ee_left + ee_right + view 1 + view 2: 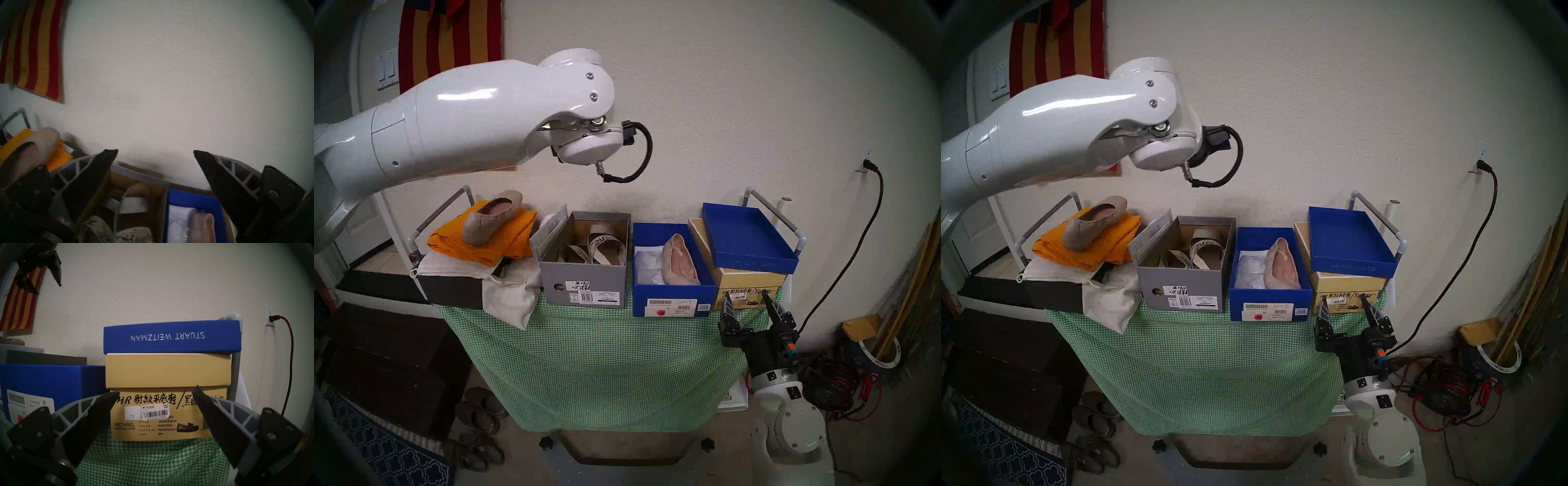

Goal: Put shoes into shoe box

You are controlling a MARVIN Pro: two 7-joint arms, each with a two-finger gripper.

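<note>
**A:** Where are the shoes sitting, taking the blue shoe box (673, 298) as the marker?

**B:** One beige flat (680, 259) is lying inside the blue shoe box, against its right wall, next to crumpled white paper. The other flat (492, 217) is resting on folded orange cloth (517, 242), well to the left of the blue shoe box, past the grey VIONIC box (583, 285) holding white sandals (605, 246).

**A:** And the grippers?

**B:** The right gripper (746, 302) is hovering off the bench (602, 339) edge, just right of the blue shoe box, its jaws standing wide with nothing between them. In its wrist view they are framing the tan Michael Kors box (168, 414), which is carrying the upturned blue lid (171, 338). The left gripper (155, 152) is hanging high above and to the left of the blue shoe box, jaws also spread wide and holding nothing.

**A:** Anything hard to make out?

**B:** In the head views the left arm's wrist is hiding its own gripper completely. The left wrist view is blurring and cropping the boxes at its bottom edge, showing only the heel end of the boxed flat. The white cloth bag (507, 298) is draping over the bench's left front, covering part of a dark box.
</note>
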